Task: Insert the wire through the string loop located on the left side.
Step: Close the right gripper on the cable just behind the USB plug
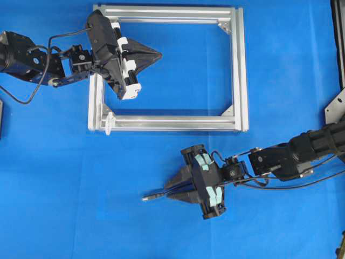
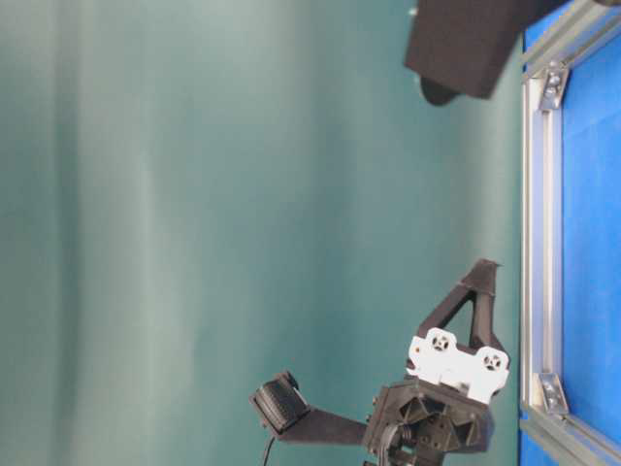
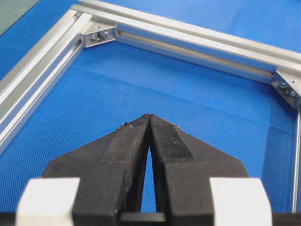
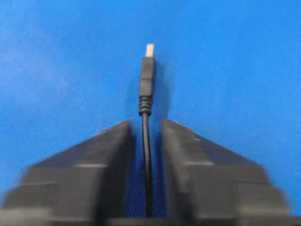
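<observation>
Okay, so we've got the wire (image 4: 146, 141) running straight between the right gripper (image 4: 146, 123)'s fingers (image 4: 101, 155), plug end poking out ahead with its metal tip pointing left across the blue tabletop (image 1: 64, 189). In the wrist view there's a thin gap showing on either side of the cable and the picture is blurred, so we can't tell whether the fingers have actually pinched it. Grabbing just behind the plug makes sense to us: a short stiff bit sticks out, which should be easier to aim than floppy cable.

Our left gripper (image 1: 153, 54) hangs over the far-left part of the aluminium frame (image 1: 237, 70), fingers pressed together on nothing, probably parked out of the way.

The string loop looks to be that small whitish bit at the frame's near-left corner (image 1: 109, 122), though it's too tiny to be sure. The wire lies near of the frame, well apart from it.
</observation>
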